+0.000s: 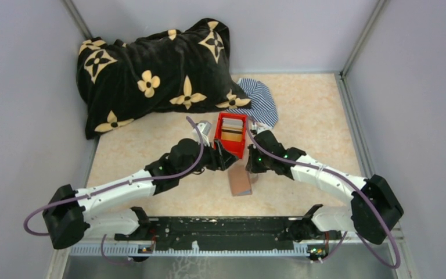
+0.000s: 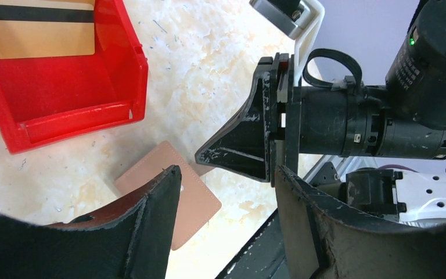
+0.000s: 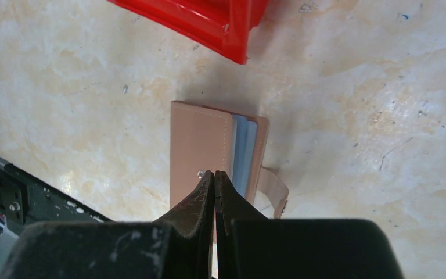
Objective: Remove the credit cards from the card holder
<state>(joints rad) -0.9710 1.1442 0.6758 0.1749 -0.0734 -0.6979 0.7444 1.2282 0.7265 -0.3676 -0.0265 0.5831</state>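
The desk (image 1: 313,128) is the colour of light stone, with grey walls around it. At the back lie a black pillow (image 1: 151,70) with yellow flowers and a striped cloth (image 1: 261,102). A red box (image 1: 219,129) stands in the middle, and a tan card (image 2: 40,35) with a black stripe lies in it. The card holder (image 1: 240,183) lies flat on the desk, just in front of the box. A blue card (image 3: 244,151) shows inside it. The right tool (image 3: 215,174) is closed tight, with its tips above the holder's cover. The left tool (image 1: 226,158) is open and holds nothing, close to the box.
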